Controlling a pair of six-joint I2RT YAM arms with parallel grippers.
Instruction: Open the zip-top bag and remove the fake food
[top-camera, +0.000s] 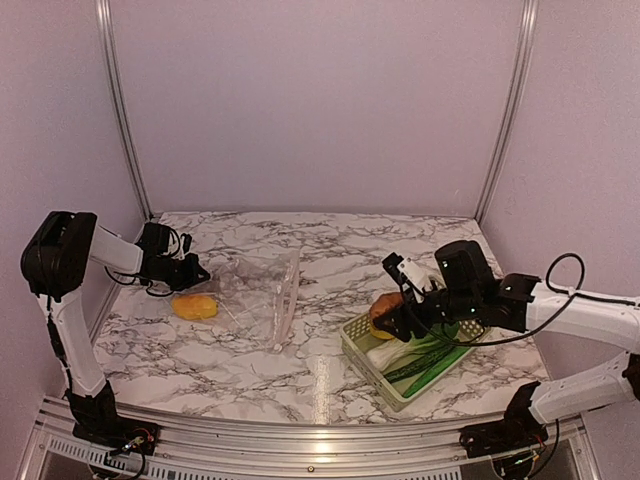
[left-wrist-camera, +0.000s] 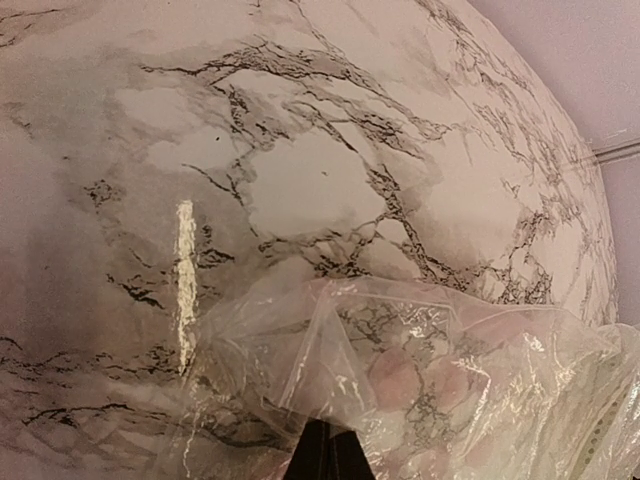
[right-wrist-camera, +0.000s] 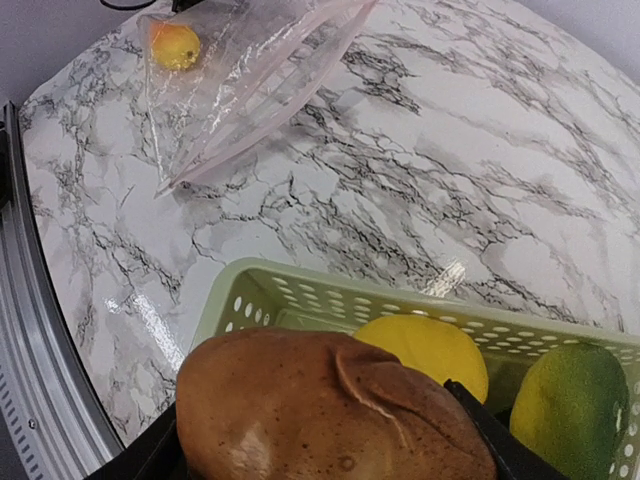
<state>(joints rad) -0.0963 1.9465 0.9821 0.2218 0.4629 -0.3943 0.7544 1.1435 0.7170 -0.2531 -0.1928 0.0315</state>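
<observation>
The clear zip-top bag (top-camera: 262, 295) lies crumpled on the marble, its whitish zipper strip (top-camera: 290, 300) along the right side. My left gripper (top-camera: 186, 272) is shut on the bag's left edge; in the left wrist view the closed dark tips (left-wrist-camera: 325, 452) pinch the plastic (left-wrist-camera: 450, 370). An orange-yellow fruit (top-camera: 195, 306) rests at the bag's left end; whether it is inside I cannot tell. My right gripper (top-camera: 388, 318) holds the brown potato (right-wrist-camera: 320, 410) just above the left end of the green basket (right-wrist-camera: 300, 280), black fingers (right-wrist-camera: 482, 422) on either side.
The lattice basket (top-camera: 362, 352) sits at the front right and holds a yellow lemon (right-wrist-camera: 425, 350), a greenish mango (right-wrist-camera: 570, 410), a bok choy (top-camera: 385, 355) and a dark green cucumber (top-camera: 425, 368). Metal posts stand at the back corners.
</observation>
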